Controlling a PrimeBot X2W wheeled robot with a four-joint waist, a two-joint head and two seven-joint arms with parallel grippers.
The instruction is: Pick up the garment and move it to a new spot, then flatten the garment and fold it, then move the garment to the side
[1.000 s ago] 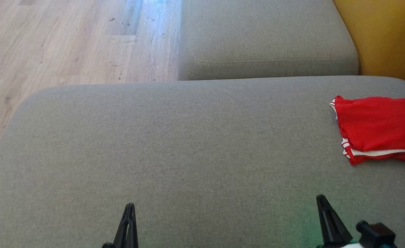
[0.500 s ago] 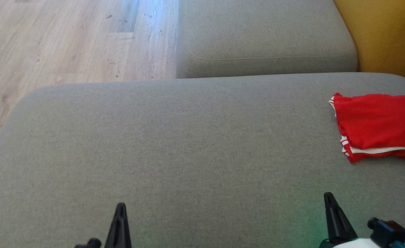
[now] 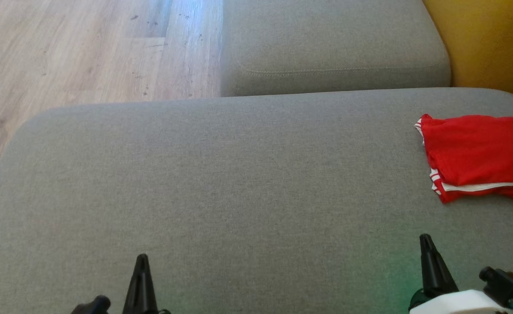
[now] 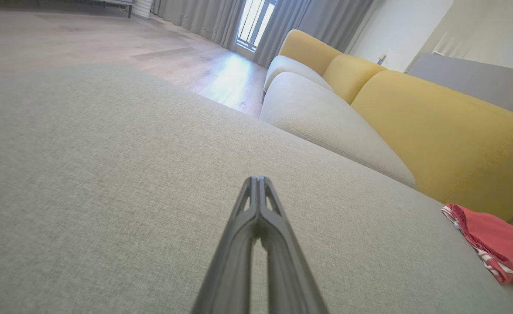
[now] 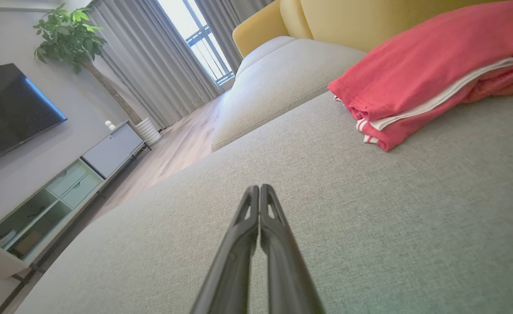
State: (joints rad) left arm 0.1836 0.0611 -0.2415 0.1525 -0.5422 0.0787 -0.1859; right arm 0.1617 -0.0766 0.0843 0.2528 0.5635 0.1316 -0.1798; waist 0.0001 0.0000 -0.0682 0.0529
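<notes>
The garment (image 3: 479, 152) is red with white trim and lies folded at the right edge of the grey sofa cushion (image 3: 239, 183). It also appears as a folded stack (image 5: 422, 78) in the right wrist view and low at the right (image 4: 494, 244) in the left wrist view. My right gripper (image 3: 425, 242) is shut and empty, near the front edge below the garment and apart from it; its tips (image 5: 259, 188) press together. My left gripper (image 3: 141, 259) is shut and empty at the lower left, far from the garment, tips (image 4: 256, 179) together.
A second grey cushion (image 3: 335, 43) lies beyond the seat, with a yellow backrest (image 3: 487, 43) at the right. Wooden floor (image 3: 86, 48) lies past the cushion's far left edge. A TV cabinet (image 5: 56, 187), a dark screen (image 5: 8, 109) and a plant (image 5: 71, 37) stand across the room.
The head camera has tilted slightly, shifting the whole picture. The left gripper has slid left and down, the right gripper a little right. The garment has not moved on the cushion.
</notes>
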